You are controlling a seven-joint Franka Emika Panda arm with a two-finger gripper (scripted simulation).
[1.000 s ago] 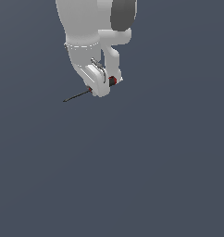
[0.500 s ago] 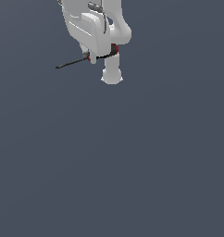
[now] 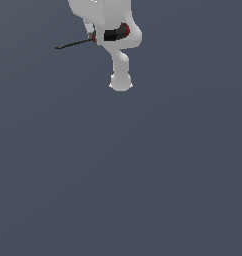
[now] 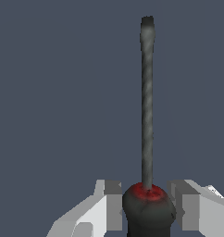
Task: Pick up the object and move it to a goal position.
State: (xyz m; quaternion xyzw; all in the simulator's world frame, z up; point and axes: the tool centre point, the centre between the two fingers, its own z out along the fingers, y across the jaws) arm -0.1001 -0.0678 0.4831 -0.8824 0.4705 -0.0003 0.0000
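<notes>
Screwdriver (image 4: 147, 203): matt black handle, dull twisted-look metal shaft; claw (image 4: 146, 210) fingers smooth matt white

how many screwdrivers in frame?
1. The small black-handled screwdriver with red collar is clamped in the white end effector, with its shaft pointing to the exterior view's left. None other visible.

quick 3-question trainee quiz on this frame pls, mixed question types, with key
1. True or false: the screwdriver lies flat on the floor, clear of the gripper.
2. Which part sits between the fingers? A) the shaft tip B) the black handle, near the red collar C) nothing
3. In the exterior view, the thin shaft sticks out from the arm toward that view's ____.

Key:
1. False: it is held by the gripper, up near the top of the exterior view.
2. B
3. left
</notes>
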